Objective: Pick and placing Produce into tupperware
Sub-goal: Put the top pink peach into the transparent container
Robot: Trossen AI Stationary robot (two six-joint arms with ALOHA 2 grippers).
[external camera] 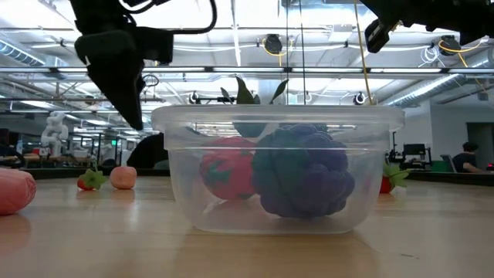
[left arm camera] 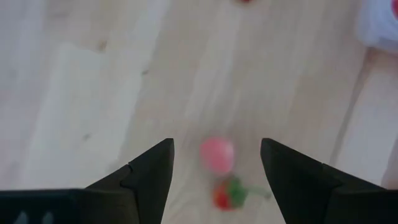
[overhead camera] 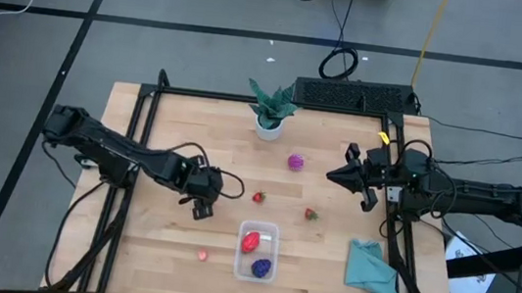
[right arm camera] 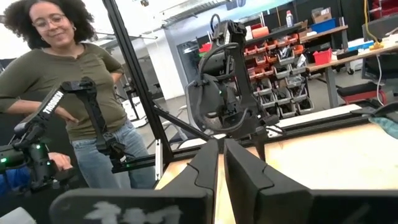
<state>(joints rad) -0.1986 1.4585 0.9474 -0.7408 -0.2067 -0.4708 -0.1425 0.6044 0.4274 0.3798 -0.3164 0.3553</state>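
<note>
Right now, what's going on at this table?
A two-armed robot is sorting toy produce into a clear tupperware. A red piece and a dark purple piece already lie inside. The left gripper hangs open above the wood, holding nothing. Two pink pieces, three small strawberries and a magenta piece lie loose on the table. The right gripper waits shut near the right edge.

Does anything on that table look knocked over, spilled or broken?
Nothing stands out. The tupperware sits flat with two toy pieces inside, the potted plant is upright, and the loose produce just lies scattered on the wood. The teal cloth is rumpled, nothing more.
</note>
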